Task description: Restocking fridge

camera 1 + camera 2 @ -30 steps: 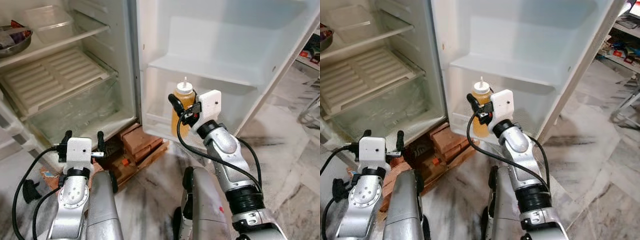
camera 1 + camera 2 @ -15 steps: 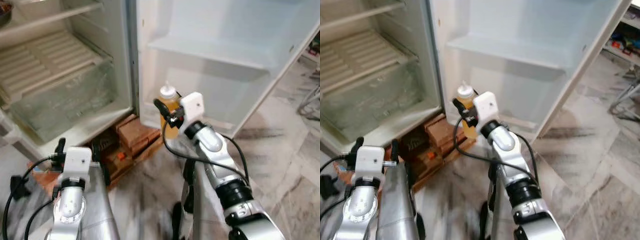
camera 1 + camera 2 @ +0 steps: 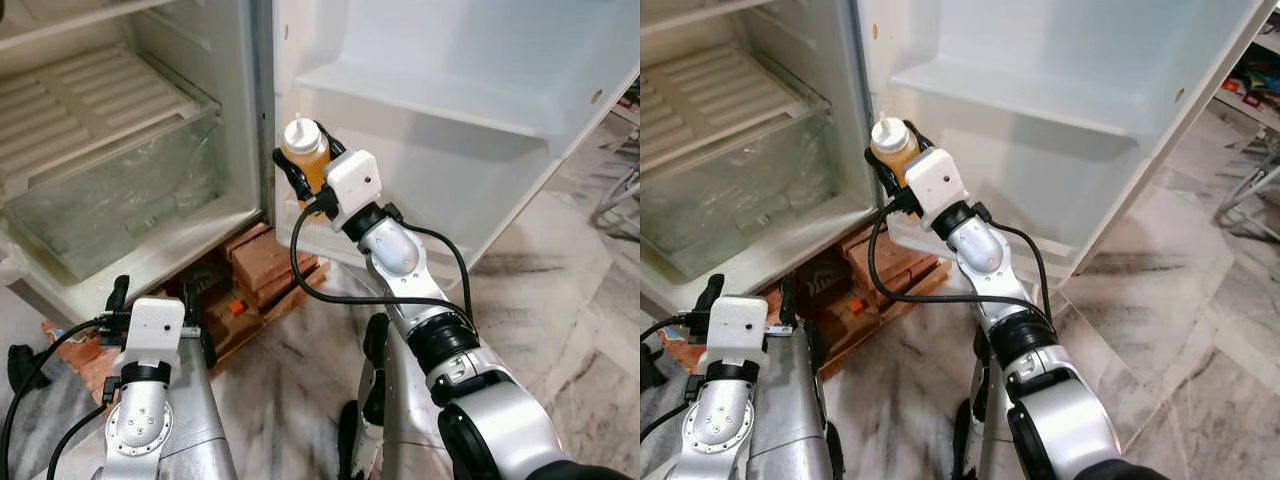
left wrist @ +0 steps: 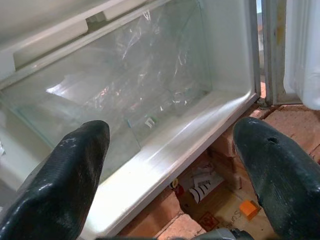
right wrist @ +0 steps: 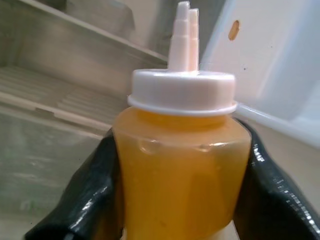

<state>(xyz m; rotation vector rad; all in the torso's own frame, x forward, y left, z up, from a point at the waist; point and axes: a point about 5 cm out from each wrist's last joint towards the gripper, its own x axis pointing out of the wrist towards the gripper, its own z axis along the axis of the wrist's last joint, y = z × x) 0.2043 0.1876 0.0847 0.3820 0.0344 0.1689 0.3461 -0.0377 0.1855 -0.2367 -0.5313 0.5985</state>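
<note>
Right gripper (image 3: pixel 300 170) is pinching an upright orange squeeze bottle with white nozzle cap (image 3: pixel 305 150) between its 2 fingers, beside the white open fridge door (image 3: pixel 470 120); left gripper (image 3: pixel 160 295) is idling, spread.

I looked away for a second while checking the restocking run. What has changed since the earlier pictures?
The right end effector, still shut on the sauce bottle, has swung it from in front of the door's lower shelf toward the hinge side, at the edge of the fridge body. The camera shifted too. The left end effector stays low and open, holding nothing.
</note>
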